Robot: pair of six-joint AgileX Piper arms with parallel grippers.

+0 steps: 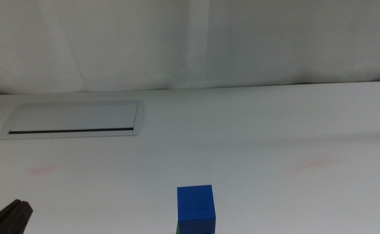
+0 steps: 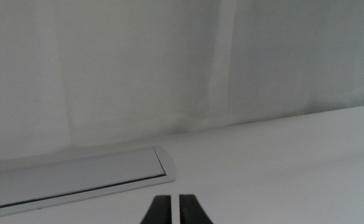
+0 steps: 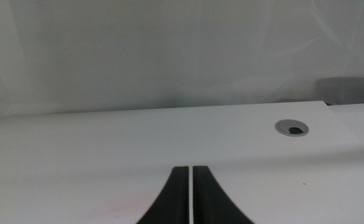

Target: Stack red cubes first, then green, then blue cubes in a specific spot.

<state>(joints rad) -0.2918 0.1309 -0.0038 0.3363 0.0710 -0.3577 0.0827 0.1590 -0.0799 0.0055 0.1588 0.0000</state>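
The blue cube (image 1: 195, 208) stands at the near edge of the table in the middle view, on top of a stack. Only a thin sliver of the green cube (image 1: 177, 229) shows under it at the picture's bottom edge. The red cube is out of view. My left gripper (image 1: 13, 216) waits at the near left corner, well left of the stack. In the left wrist view its jaws (image 2: 171, 200) are shut and empty. My right gripper (image 3: 190, 169) is shut and empty over bare table and does not show in the middle view.
A flat grey cable hatch (image 1: 73, 119) is set into the table at the far left and also shows in the left wrist view (image 2: 76, 177). A round grey grommet (image 3: 291, 128) sits in the table at the far right. A white curtain hangs behind the table.
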